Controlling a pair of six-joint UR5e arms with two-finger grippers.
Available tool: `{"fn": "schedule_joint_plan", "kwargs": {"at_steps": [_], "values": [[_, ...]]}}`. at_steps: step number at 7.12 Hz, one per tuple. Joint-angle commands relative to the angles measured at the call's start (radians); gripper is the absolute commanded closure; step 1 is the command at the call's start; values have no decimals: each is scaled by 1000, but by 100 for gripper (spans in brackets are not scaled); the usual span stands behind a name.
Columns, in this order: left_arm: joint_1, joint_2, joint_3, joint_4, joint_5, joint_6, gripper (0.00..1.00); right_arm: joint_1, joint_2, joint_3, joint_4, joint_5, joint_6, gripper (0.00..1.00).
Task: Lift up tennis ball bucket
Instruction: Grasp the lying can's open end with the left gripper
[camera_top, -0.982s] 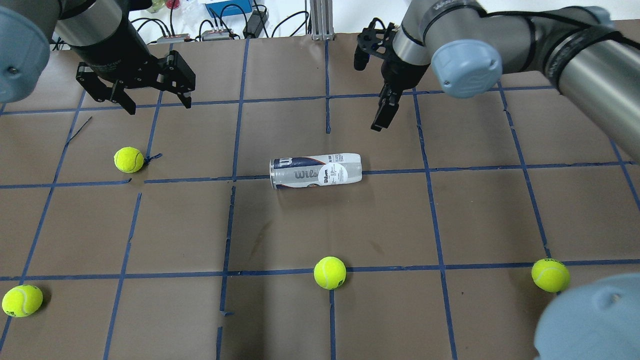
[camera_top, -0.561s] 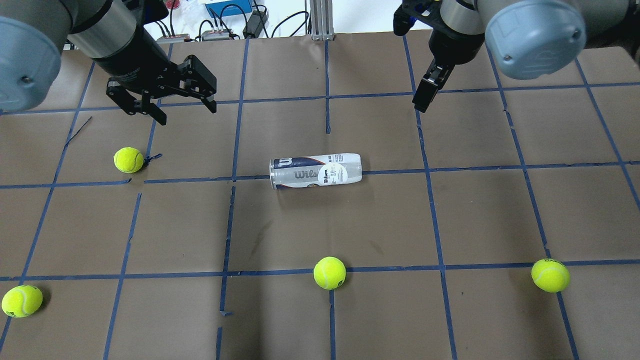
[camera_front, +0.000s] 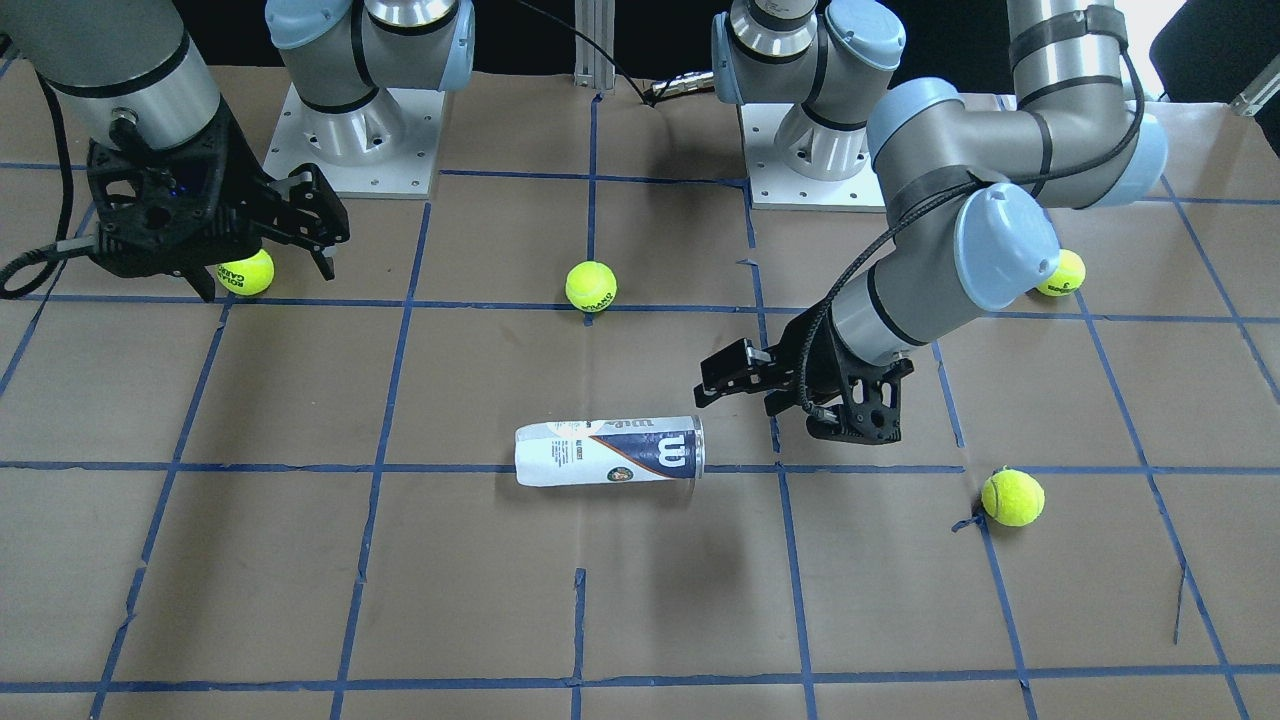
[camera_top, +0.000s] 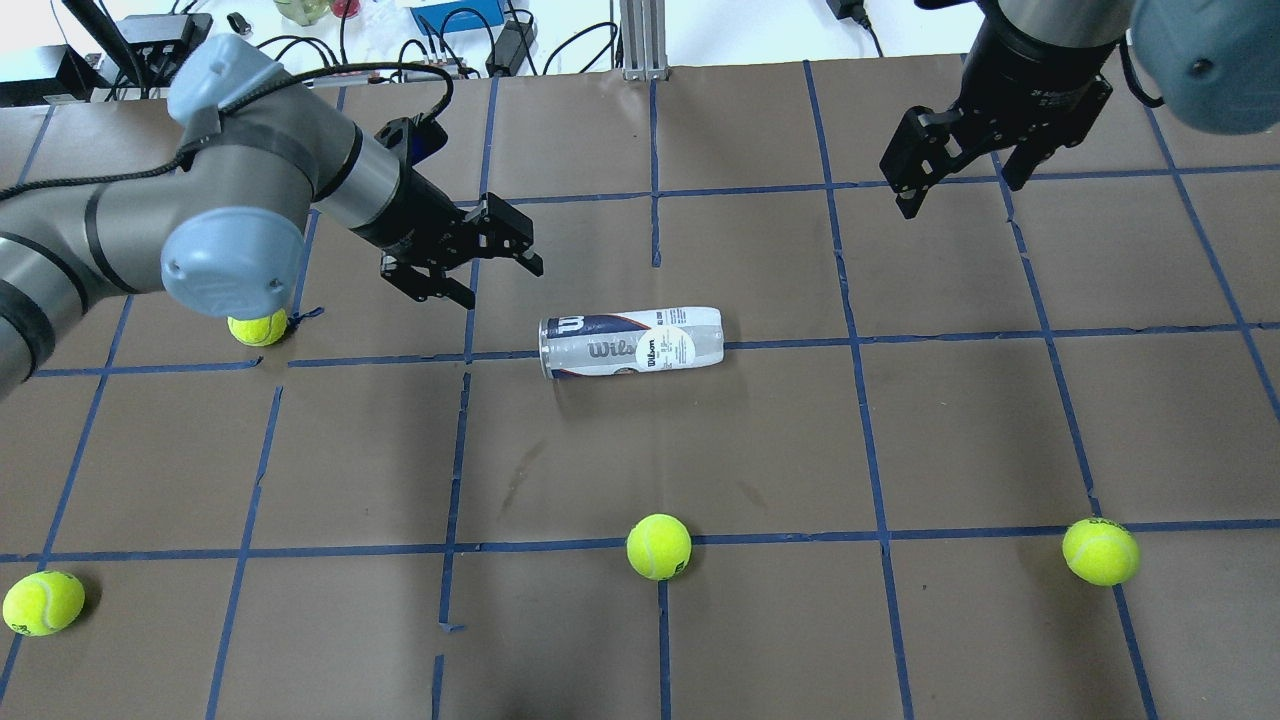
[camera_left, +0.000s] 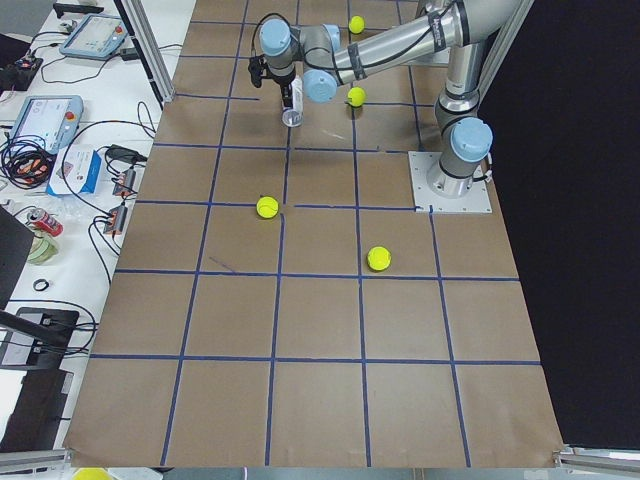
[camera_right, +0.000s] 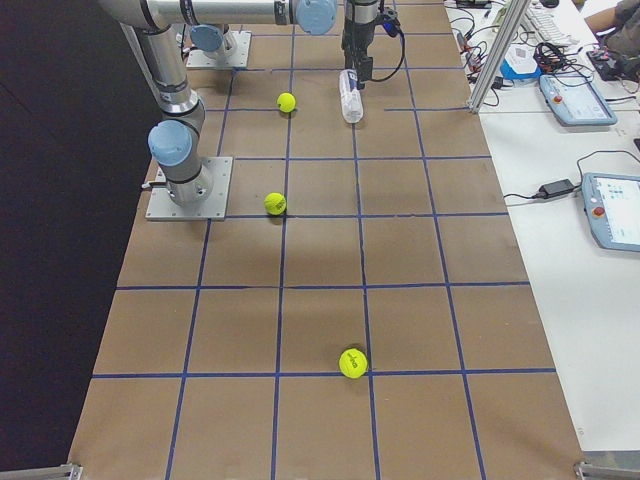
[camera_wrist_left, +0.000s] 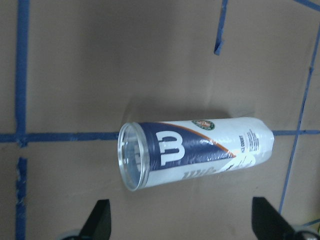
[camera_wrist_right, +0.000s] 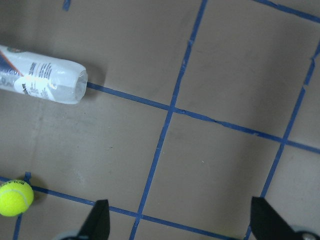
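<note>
The tennis ball bucket (camera_top: 630, 343) is a clear plastic tube with a white and navy label carrying a white "W". It lies on its side near the middle of the worktop (camera_top: 1000, 430), across a blue tape line (camera_top: 960, 334), with its rimmed mouth toward the robot's left. What is inside cannot be made out. Bare brown paper surrounds it on all sides. Four tennis balls (camera_top: 659, 546) sit well apart from it. The left fingers (camera_top: 515, 240) are spread wide and hold nothing, near the mouth end but clear of it. The right fingers (camera_top: 903, 180) are likewise spread, far off toward the worktop's far edge.
</note>
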Motion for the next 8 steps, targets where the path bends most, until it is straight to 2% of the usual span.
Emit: {"fn": "schedule_joint_plan", "kwargs": {"at_steps": [1,3,4,5,6,7,8], "values": [[-2,-84,-89,178,-64,-5,0,-46,-15,5,81,14,190,0],[2,-93,-169,263,-174,-5,0,-34,-20,5,70,12,171,0],[1,-108,-169,278,-183,-7,0,-28,-11,5,69,14,168,0],[1,-140,-171,281,-282,-28,0,-26,6,-8,76,15,137,0],[1,-156,-160,284,-314,-30,0,-31,5,-18,76,22,90,0],[1,-167,-143,294,-314,-30,11,-52,11,-14,76,73,88,0],[1,-165,-139,291,-317,-61,65,-55,14,-11,74,87,76,0]]}}
